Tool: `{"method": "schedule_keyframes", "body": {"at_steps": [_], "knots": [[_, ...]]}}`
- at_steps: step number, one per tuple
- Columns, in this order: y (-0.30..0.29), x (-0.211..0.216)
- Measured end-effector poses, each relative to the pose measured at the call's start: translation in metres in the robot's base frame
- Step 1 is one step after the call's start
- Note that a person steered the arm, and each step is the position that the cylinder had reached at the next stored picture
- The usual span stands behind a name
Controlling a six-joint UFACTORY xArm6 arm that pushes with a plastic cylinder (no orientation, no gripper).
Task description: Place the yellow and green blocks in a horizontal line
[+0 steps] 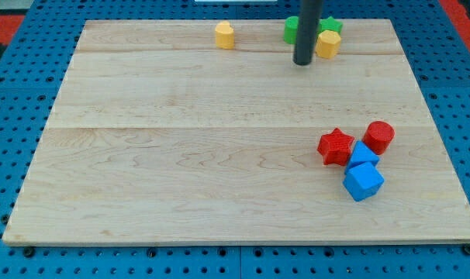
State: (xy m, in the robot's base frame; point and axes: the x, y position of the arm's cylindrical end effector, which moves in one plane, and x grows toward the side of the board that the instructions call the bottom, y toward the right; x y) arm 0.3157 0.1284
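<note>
at the frame's top edge, my tip (302,62), a bare rod grasping nothing, is moving just left of a yellow block (328,44), between two green blocks (292,29) (332,25); another yellow block (225,35) sits apart, further left.

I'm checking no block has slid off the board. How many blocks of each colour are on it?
Yellow: 2, one at the view's top, one right of my tip
Green: 2, partly hidden behind the rod
Red: 2, star and cylinder
Blue: 2
Total: 8
</note>
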Motion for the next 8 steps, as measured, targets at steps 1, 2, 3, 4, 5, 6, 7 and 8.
{"method": "schedule_keyframes", "body": {"at_steps": [1,2,3,4,5,6,7,8], "knots": [[0.051,-0.004],[0.05,-0.041],[0.066,-0.055],[0.066,-0.077],[0.005,-0.066],[-0.019,-0.033],[0.001,-0.007],[-0.047,-0.013]]}}
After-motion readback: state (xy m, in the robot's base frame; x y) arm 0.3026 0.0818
